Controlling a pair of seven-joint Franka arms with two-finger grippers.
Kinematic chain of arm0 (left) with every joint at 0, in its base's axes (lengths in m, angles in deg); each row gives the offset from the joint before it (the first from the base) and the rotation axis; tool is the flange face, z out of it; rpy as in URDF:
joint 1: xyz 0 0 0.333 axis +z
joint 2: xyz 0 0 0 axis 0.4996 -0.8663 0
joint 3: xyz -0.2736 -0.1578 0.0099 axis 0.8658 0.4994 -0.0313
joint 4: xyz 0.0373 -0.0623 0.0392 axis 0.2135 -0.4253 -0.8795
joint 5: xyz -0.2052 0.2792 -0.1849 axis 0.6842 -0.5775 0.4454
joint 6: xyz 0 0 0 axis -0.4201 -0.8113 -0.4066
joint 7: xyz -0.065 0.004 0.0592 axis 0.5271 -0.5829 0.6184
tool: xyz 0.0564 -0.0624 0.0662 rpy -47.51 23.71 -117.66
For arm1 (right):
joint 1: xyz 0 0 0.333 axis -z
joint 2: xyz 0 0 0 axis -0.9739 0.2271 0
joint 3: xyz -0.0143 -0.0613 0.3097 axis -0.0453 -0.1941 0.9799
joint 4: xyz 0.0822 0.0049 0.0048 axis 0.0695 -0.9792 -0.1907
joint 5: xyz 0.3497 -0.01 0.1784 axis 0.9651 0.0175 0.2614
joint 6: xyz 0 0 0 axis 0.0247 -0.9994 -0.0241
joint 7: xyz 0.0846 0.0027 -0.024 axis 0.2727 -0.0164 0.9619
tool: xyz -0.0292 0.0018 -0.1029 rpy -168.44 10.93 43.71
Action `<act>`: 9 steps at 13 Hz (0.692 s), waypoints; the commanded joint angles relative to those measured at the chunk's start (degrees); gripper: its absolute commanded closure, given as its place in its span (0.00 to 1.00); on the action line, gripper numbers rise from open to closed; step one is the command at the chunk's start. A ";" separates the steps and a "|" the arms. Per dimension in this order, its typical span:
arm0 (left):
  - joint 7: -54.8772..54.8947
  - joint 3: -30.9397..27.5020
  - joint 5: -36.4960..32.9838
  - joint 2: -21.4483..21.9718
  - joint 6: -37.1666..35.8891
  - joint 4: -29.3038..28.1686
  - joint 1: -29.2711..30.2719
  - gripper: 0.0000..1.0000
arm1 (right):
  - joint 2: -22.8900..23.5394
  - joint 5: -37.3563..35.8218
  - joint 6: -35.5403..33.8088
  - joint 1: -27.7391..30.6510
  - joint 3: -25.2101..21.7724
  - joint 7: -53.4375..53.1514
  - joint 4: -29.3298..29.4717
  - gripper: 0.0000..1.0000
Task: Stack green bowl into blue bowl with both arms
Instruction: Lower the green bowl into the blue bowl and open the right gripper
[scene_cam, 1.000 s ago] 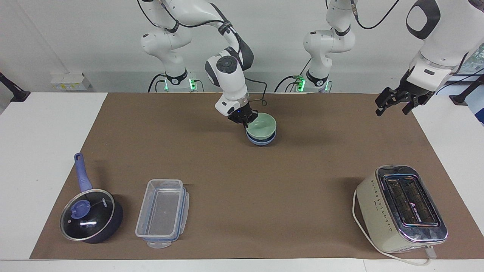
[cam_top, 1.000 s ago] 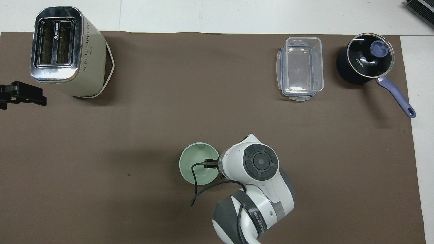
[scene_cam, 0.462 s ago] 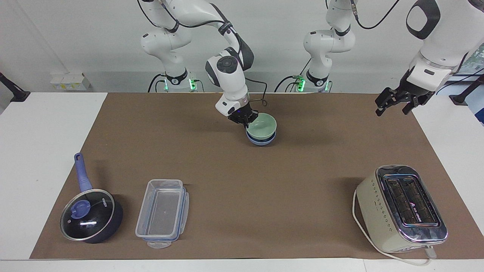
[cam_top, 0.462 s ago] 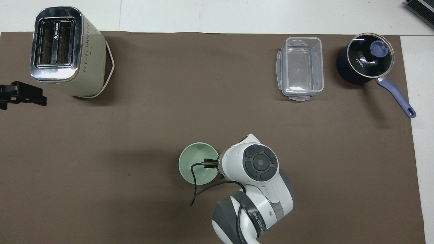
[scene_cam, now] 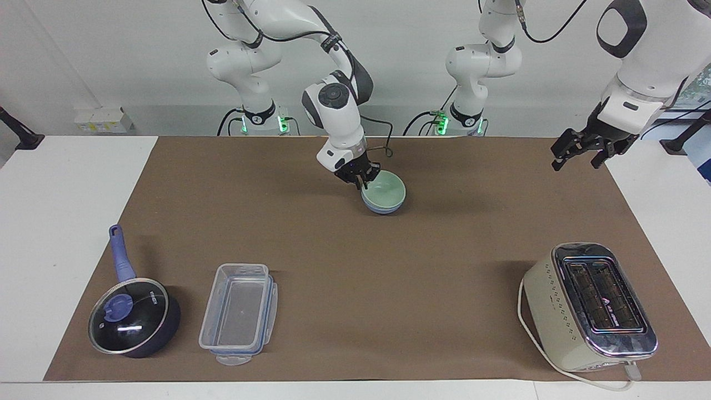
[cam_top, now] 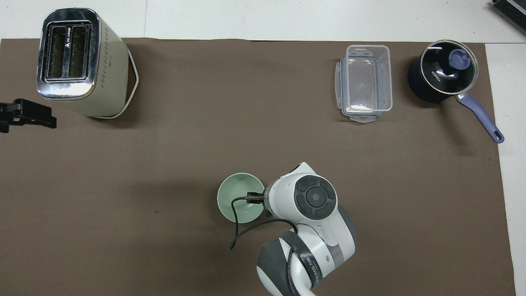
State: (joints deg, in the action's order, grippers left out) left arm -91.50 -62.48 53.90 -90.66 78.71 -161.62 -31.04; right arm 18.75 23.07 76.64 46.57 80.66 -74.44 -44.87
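Observation:
The green bowl sits nested in the blue bowl on the brown mat, near the robots at mid-table. In the overhead view the green bowl covers the blue bowl. My right gripper is at the green bowl's rim on the side toward the right arm's end, its fingers spread and no longer lifting the bowl. My left gripper hangs open and empty over the mat's edge at the left arm's end and waits; it also shows in the overhead view.
A cream toaster with a white cord stands far from the robots at the left arm's end. A clear plastic container and a dark-blue lidded saucepan stand far from the robots at the right arm's end.
The green bowl has dropped from just above the blue bowl down into it. The right gripper has opened. The left arm has not moved.

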 commanded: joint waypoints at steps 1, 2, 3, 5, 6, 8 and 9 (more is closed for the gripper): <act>-0.67 0.23 -1.00 -0.18 -1.08 0.59 0.19 0.00 | -0.48 -1.41 0.20 -0.10 -0.14 -1.63 0.89 0.55; -0.67 0.23 -1.00 -0.18 -1.08 0.59 0.19 0.00 | -1.35 -1.50 -0.42 0.16 -0.22 -1.54 1.42 0.46; -0.67 0.23 -1.00 -0.18 -1.08 0.59 0.19 0.00 | -2.66 -1.50 -1.12 0.51 -0.40 -1.54 1.42 0.35; -0.67 0.23 -1.00 -0.18 -1.08 0.59 0.19 0.00 | -6.00 -1.50 -4.18 2.43 -1.01 -0.75 1.51 0.14; -0.67 0.23 -1.00 -0.18 -1.08 0.59 0.19 0.00 | -7.76 -1.67 -5.85 5.06 -0.93 -0.31 1.60 0.06; -0.67 0.23 -1.00 -0.18 -1.08 0.59 0.19 0.00 | -11.02 -2.37 -9.63 9.10 -1.02 2.49 2.47 0.00; -0.67 0.23 -1.00 -0.18 -1.08 0.68 0.19 0.00 | -11.81 -3.68 -11.82 11.56 -0.93 3.98 3.70 0.00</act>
State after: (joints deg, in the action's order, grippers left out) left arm -91.50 -62.48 53.90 -90.66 78.71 -161.62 -31.04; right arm 9.78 21.24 68.59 54.07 79.43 -73.03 -42.04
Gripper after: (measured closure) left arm 0.000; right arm 0.000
